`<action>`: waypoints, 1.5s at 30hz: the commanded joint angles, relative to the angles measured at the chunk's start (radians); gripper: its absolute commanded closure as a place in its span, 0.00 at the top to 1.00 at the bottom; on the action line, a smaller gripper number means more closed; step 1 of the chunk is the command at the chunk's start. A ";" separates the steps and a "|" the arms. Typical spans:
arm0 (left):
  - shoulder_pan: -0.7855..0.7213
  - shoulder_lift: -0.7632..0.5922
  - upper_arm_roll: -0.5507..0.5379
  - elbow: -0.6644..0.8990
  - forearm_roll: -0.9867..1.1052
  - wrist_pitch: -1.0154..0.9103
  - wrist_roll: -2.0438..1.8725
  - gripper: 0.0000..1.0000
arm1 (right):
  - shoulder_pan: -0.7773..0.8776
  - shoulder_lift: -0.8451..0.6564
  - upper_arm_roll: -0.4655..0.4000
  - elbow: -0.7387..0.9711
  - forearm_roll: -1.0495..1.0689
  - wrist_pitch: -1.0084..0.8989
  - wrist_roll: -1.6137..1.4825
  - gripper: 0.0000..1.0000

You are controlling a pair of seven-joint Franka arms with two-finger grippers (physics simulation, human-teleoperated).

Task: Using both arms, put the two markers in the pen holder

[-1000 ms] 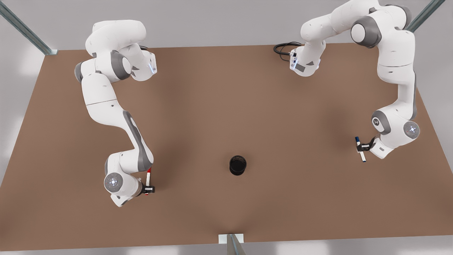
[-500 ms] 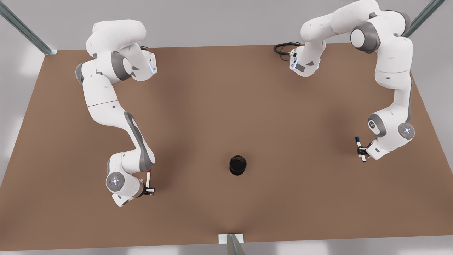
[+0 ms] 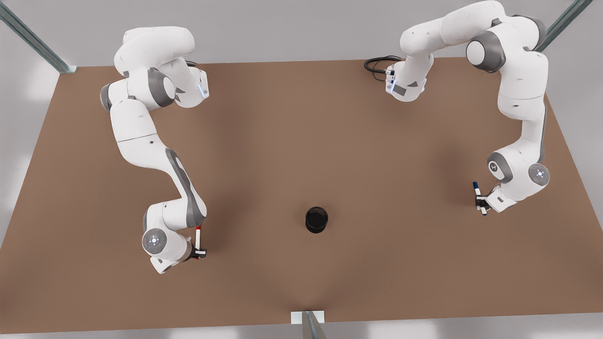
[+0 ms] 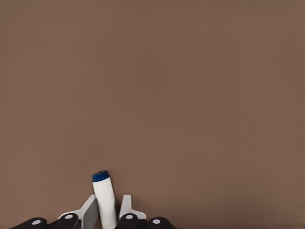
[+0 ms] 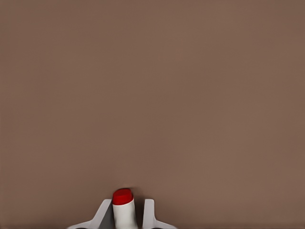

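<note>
The blue-capped marker is at the front view's right, lying on the brown table. My left gripper is open around its white barrel; the blue end points away from the wrist camera. At the front view's left, my right gripper is open around the red-capped marker, whose red end pokes out between the fingers. The black pen holder stands upright between the two arms, well apart from both grippers.
A black cable loops at the table's back edge by the base of the arm on the front view's right. Metal frame posts stand at the back corners, and a bracket sits at the front edge's middle.
The arm on the front view's right has shifted slightly to the left, and the blue marker lies as before. The arm with the red marker has barely shifted.
</note>
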 commanded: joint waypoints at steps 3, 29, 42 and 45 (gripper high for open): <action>-0.001 0.000 0.000 0.000 -0.002 0.003 0.035 0.32 | 0.000 -0.002 0.000 -0.014 0.000 0.002 0.002 0.39; -0.006 -0.293 -0.114 0.137 -0.183 -0.418 0.178 0.21 | 0.655 -0.160 -0.067 0.131 -0.168 0.383 0.776 0.21; -0.027 -0.265 -0.201 0.408 -0.298 -0.833 0.205 0.21 | 0.775 0.004 -0.209 0.189 -0.227 0.664 0.773 0.21; -0.027 -0.267 -0.201 0.438 -0.302 -0.879 0.204 0.21 | 0.761 -0.057 -0.208 0.115 -0.242 0.644 0.767 0.21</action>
